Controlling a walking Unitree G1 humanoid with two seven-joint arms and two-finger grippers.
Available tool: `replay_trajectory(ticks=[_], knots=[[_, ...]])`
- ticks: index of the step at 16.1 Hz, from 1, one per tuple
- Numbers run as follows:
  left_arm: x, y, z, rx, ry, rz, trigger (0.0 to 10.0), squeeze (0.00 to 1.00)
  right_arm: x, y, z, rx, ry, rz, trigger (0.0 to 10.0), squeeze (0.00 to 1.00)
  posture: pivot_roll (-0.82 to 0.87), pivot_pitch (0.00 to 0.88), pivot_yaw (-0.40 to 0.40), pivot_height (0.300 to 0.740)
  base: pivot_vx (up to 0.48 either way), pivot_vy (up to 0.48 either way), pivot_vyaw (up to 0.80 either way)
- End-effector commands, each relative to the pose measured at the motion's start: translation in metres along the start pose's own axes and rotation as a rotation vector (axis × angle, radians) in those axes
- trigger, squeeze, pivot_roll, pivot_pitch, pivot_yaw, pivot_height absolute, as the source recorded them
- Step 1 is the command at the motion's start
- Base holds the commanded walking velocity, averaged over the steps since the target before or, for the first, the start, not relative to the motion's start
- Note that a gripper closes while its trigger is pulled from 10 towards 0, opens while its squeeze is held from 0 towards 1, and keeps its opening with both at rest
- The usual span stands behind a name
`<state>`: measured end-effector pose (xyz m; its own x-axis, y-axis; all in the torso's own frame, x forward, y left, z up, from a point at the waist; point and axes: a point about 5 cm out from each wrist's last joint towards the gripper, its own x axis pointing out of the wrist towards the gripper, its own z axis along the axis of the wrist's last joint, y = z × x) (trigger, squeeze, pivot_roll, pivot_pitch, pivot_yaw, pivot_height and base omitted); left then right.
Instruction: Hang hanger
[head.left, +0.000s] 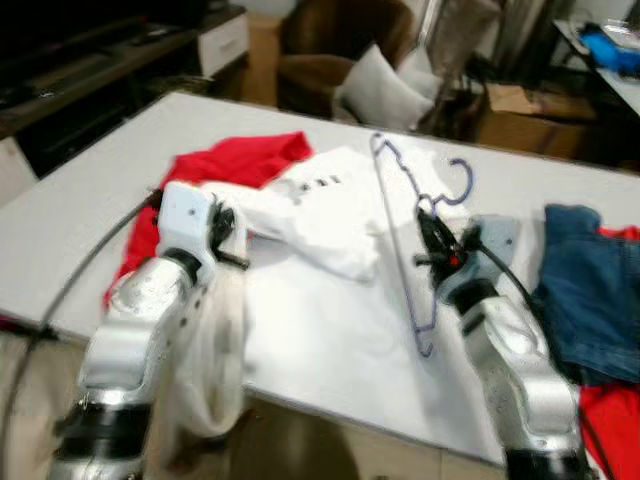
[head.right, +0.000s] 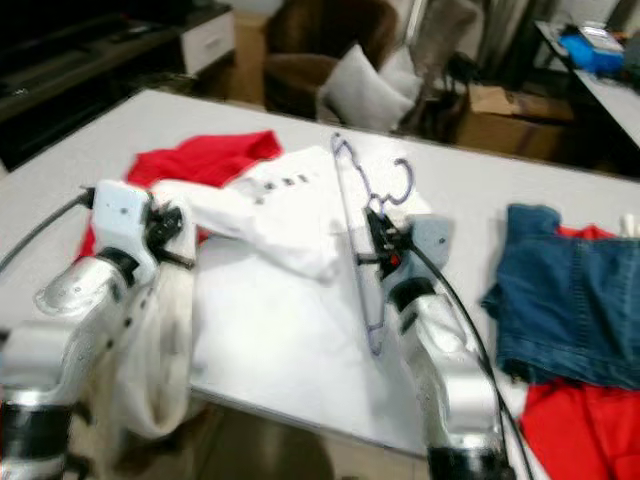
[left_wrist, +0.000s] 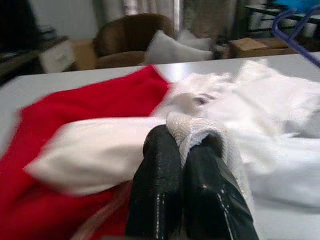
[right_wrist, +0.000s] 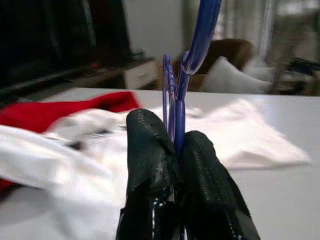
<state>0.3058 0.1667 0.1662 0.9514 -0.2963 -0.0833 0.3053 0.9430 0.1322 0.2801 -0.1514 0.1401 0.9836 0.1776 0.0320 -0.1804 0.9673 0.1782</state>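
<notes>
A purple plastic hanger (head.left: 400, 230) stands tilted above the white table (head.left: 330, 350), its hook (head.left: 458, 185) toward the far side. My right gripper (head.left: 432, 232) is shut on the hanger near its neck; in the right wrist view the fingers (right_wrist: 150, 165) pinch the purple bar (right_wrist: 176, 120). A white garment (head.left: 320, 210) lies crumpled mid-table, partly over a red garment (head.left: 235, 165). My left gripper (head.left: 228, 232) is shut on a fold of the white garment (left_wrist: 200, 135), part of which trails off the table's front edge.
Blue jeans (head.left: 590, 290) and more red cloth (head.left: 610, 420) lie at the table's right end. A brown armchair (head.left: 340, 45) with a grey cushion (head.left: 380, 90) and a cardboard box (head.left: 520, 115) stand beyond the table. A dark cabinet (head.left: 90, 70) is at far left.
</notes>
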Motion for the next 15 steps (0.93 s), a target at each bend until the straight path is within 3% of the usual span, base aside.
replay_trajectory(ticks=[1,6,11,15], knots=[[0.0020,0.0048,0.0172,0.030,-0.066,0.006,10.0,0.00,0.0021,0.0023,0.0049,-0.005,-0.025,0.006,10.0,0.00,-0.10,0.000,-0.036,0.719,0.341,0.000,0.00],[0.0045,0.0045,0.0228,0.064,-0.073,0.006,10.0,0.00,0.0050,0.0009,0.0027,0.018,-0.023,-0.019,10.0,0.00,-0.07,0.000,-0.054,0.719,0.340,0.000,0.00],[-0.0008,0.0027,0.0204,0.094,-0.052,0.001,10.0,0.00,0.0019,0.0014,-0.0036,0.054,-0.005,-0.036,10.0,0.00,-0.07,0.000,-0.063,0.719,0.000,0.000,0.00],[0.0018,-0.0002,0.0198,0.099,-0.049,-0.021,10.0,0.00,-0.0044,-0.0028,-0.0050,0.069,-0.006,-0.071,10.0,0.00,-0.08,0.000,-0.045,0.719,0.000,0.474,-0.77]])
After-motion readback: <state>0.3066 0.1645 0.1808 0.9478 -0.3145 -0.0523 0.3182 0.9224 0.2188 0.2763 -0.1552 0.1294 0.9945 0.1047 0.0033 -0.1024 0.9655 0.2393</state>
